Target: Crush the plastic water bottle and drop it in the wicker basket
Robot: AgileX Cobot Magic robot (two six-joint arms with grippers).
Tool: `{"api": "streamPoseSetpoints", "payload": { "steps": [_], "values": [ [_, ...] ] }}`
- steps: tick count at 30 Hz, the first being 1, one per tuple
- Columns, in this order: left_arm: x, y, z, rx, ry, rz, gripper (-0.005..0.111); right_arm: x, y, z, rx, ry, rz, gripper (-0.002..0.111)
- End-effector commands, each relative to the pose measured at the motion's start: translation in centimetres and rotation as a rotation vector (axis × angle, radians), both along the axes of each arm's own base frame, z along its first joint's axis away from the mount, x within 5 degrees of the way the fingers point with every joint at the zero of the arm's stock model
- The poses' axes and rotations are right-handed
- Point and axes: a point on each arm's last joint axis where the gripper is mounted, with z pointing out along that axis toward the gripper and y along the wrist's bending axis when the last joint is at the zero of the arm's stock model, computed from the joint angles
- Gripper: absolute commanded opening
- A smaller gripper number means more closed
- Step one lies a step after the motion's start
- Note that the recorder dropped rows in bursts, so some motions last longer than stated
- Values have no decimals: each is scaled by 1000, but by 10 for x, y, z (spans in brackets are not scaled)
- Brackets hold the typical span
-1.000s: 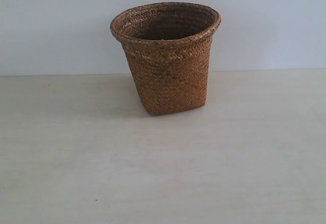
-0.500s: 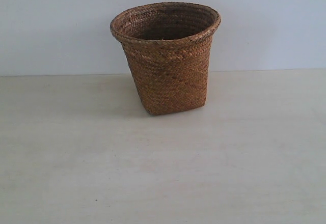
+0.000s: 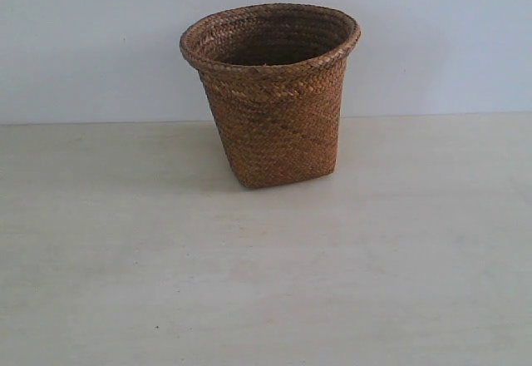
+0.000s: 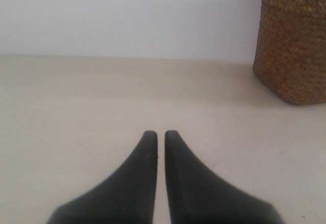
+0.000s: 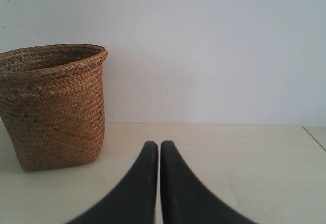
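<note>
The brown wicker basket [image 3: 274, 100] stands upright toward the back of the pale table, its round braided rim open upward. Part of the same basket [image 4: 293, 40] shows in the left wrist view, and most of it [image 5: 53, 104] in the right wrist view. The plastic water bottle is out of view in every frame; the basket's inside is dark and mostly hidden. My left gripper [image 4: 160, 134] is shut with nothing between its black fingers, well above bare table. My right gripper [image 5: 159, 145] is likewise shut and holds nothing. Neither gripper appears in the exterior view.
The pale table [image 3: 266, 283] stretches in front of the basket, ending at a plain light wall [image 3: 83, 42] behind. A table edge [image 5: 315, 137] shows far off in the right wrist view.
</note>
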Motion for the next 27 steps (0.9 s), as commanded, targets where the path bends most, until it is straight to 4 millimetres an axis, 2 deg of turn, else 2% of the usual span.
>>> {"api": "streamPoseSetpoints", "payload": {
  "steps": [1,27],
  "values": [
    [-1,0,-3,-12,21,-1,4,0,0,-1,0,1,-2,0],
    [-1,0,-3,-4,21,-2,4,0,0,-1,0,1,2,0]
  ]
}}
